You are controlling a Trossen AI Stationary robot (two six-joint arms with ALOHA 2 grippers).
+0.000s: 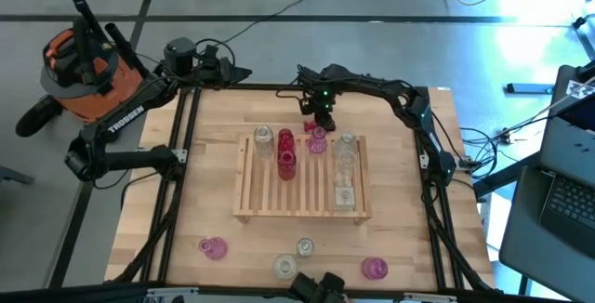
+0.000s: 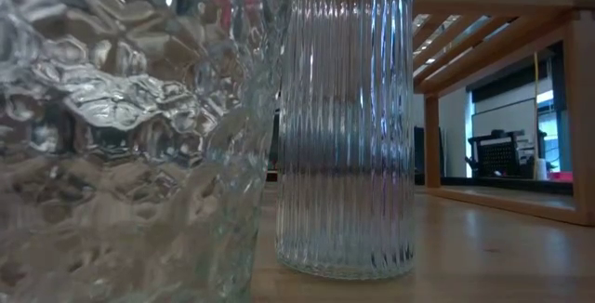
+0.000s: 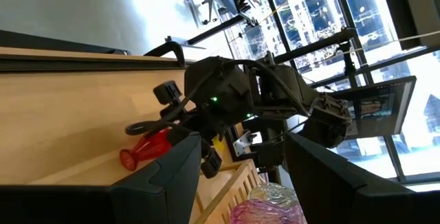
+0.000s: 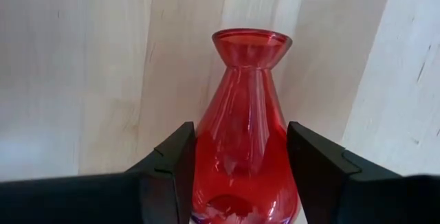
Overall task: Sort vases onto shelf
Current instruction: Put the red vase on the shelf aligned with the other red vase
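My right gripper (image 1: 319, 117) hangs over the far edge of the slatted wooden shelf (image 1: 244, 187), shut on a red glass vase (image 4: 244, 80). The left wrist view shows that vase (image 3: 148, 148) beneath the right gripper (image 3: 179, 131). Standing on the shelf are a clear vase (image 1: 263, 138), two red ones (image 1: 285, 151), a pink one (image 1: 318, 140) and three clear ones (image 1: 346, 168). My left gripper (image 1: 181, 154) waits open at the table's left edge; in its own view (image 3: 244, 141) a pink vase (image 3: 268, 203) shows between its fingers, farther off. My right gripper pinches the red vase by its bulbous body (image 4: 206, 162), one finger (image 4: 175, 169) on each side. The neck and flared mouth (image 4: 251, 42) point sideways, across the fingers, toward the table's left edge. Whether the vase touches the wood, I cannot tell.
Near the table's near edge stand a pink vase (image 1: 214, 247), two clear ones (image 1: 304, 245) (image 1: 284, 266) and another pink one (image 1: 374, 268). In the low view a ribbed clear vase (image 2: 344, 126) and a faceted one (image 2: 121, 136) fill the foreground, with the shelf (image 2: 502, 24) behind.
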